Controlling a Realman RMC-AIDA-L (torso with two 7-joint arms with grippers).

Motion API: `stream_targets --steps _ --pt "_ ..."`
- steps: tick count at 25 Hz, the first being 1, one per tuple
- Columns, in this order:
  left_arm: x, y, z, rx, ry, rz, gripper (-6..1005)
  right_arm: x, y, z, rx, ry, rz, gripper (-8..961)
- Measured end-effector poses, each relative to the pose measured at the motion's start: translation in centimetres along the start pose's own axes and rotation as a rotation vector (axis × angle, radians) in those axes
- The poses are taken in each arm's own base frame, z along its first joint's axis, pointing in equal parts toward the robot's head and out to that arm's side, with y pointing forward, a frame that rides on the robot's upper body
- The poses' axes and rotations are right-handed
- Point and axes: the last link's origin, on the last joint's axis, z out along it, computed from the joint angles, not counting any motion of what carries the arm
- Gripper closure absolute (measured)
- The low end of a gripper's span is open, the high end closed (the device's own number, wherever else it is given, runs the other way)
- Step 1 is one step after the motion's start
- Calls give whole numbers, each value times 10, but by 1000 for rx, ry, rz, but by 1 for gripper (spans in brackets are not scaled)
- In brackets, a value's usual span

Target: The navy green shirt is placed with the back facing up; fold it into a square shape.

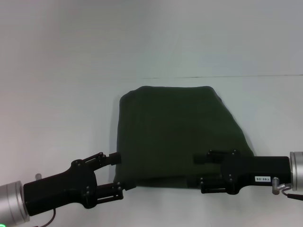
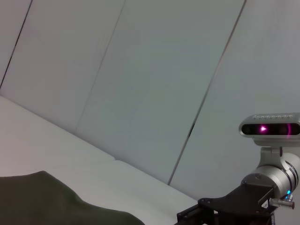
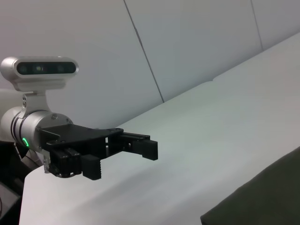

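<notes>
Both black grippers sit nearest the head camera, at the near edge of the navy green shirt, which lies on the white table already gathered into a compact, roughly four-sided bundle with a slanted right edge. Left gripper is at the shirt's near left corner, its two fingers spread apart with the corner about level with the gap between them; the right wrist view also shows its fingers parted and empty. Right gripper reaches in over the near edge towards the middle, its fingers also separated, one above the cloth and one at the hem, not visibly pinching anything. My judgement is that the folding is well advanced and a final fold or tidy-up is in hand. Next, each gripper would need to close on the near hem and carry it evenly, so the layers stay aligned.
</notes>
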Motion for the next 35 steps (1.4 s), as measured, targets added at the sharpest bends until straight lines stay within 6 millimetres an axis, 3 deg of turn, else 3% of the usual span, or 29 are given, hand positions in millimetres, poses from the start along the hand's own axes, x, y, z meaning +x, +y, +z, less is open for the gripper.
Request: stream_targets --steps 20,31,35 --pt "2 -2 -2 4 -16 14 125 -3 -1 0 -1 1 -10 115" --pt "14 -20 -16 61 -315 -15 125 -12 -10 -7 -19 158 -10 116" --pt "15 -21 -16 60 -348 -18 124 -16 -11 -6 -18 176 -16 116"
